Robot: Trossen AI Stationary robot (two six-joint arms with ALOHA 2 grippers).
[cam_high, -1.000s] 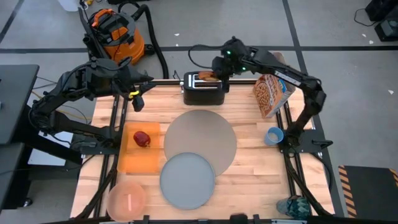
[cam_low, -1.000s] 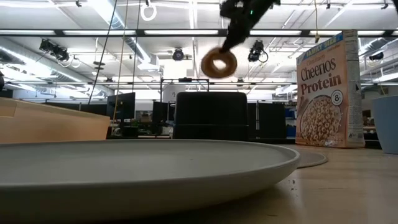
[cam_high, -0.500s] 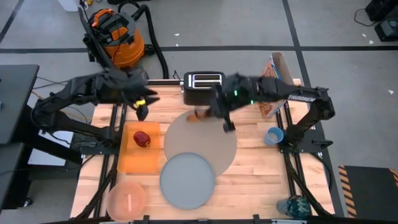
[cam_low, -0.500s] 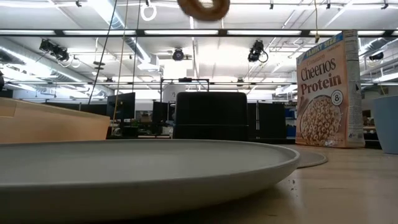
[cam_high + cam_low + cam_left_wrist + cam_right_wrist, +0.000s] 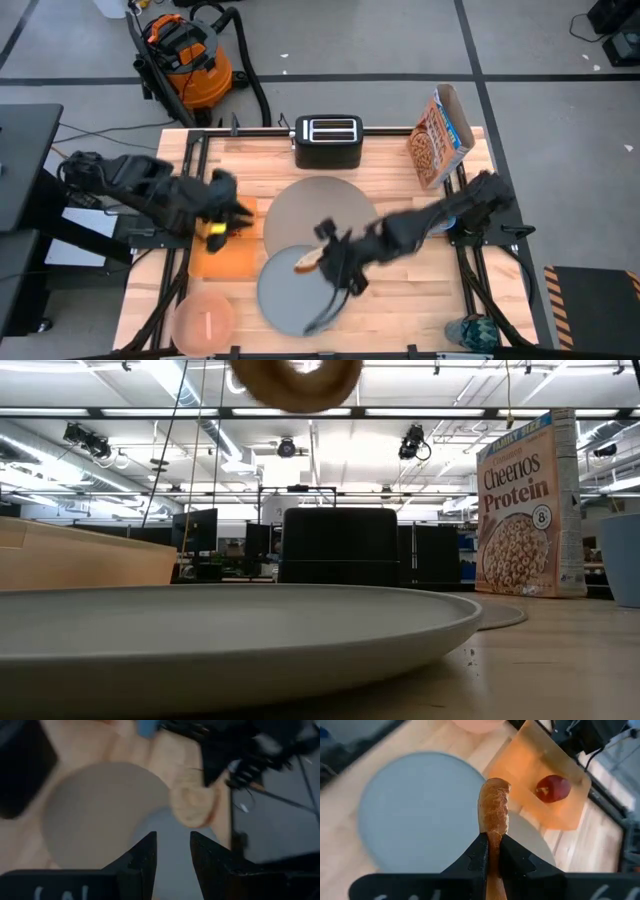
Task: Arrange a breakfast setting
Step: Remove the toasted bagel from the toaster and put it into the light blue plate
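Right gripper [image 5: 491, 851]: fingers closed tight on the round toasted bread [image 5: 493, 807], which stands edge-on between them. In the high view the right gripper [image 5: 322, 262] holds the bread [image 5: 308, 263] over the far edge of the round grey-blue plate [image 5: 290, 300], near where plate and placemat overlap. In the low view the bread [image 5: 295, 380] hangs well above the plate [image 5: 230, 630], clear of its surface.

Left gripper [image 5: 172, 852]: fingers part-way open, a clear gap between them, nothing seen between them. In the high view the left gripper [image 5: 222, 215] is over the far end of the orange tray, close to the placemat's left edge. The red apple [image 5: 552, 788] lies in the tray [image 5: 535, 770] in the right wrist view; in the high view the left arm covers it.

Large round grey placemat [image 5: 330, 215]: central on the light wooden table [image 5: 400, 290], with the plate overlapping its near-left edge.

Pale pink bowl [image 5: 204, 322]: near-left corner of the table, just beside the plate, with a pale elongated item inside that cannot be identified.

Small blue cup: mostly hidden behind the right arm at the table's right edge; its position cannot be confirmed.

Black two-slot toaster [image 5: 327, 140]: far edge, centre, slots empty. Cereal box [image 5: 438, 145]: far-right corner, upright. Orange shop vacuum [image 5: 185, 50]: on the floor beyond the table
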